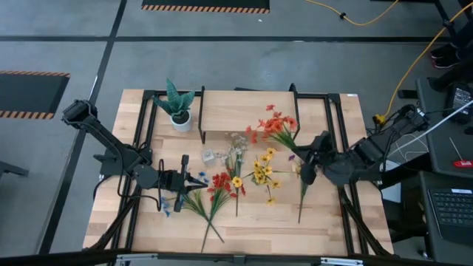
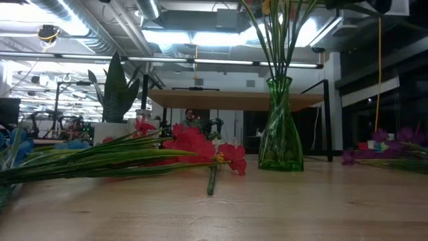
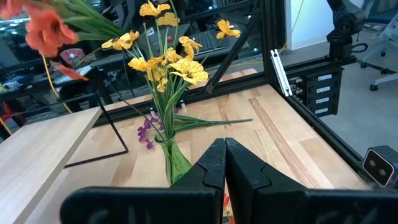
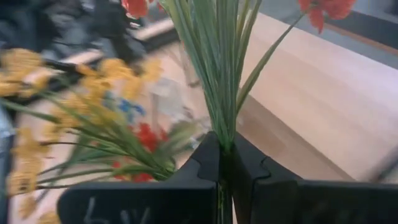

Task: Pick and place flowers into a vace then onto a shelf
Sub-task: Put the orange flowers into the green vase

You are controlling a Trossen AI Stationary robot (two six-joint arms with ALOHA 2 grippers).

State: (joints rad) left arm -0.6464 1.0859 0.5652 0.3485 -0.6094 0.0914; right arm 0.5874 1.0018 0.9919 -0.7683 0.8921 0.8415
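Tops of the stems in the green vase [image 2: 280, 127] cut off by the low view's upper edge. Yellow flowers [image 4: 74, 112] in the vase blurred in the right wrist view. Small pale object [image 1: 209, 155] near the vase too small to tell.

Robotics lab or workshop: grey concrete floor [image 1: 244, 59] with hazard-striped markings, exposed ceiling ducts [image 2: 87, 27], strip lights, a yellow cable [image 1: 414, 66], black-framed wooden workbench [image 1: 332, 214].

Vase [image 2: 279, 127] before shelf [image 1: 236, 111], flowers [image 1: 222, 185] left of it.
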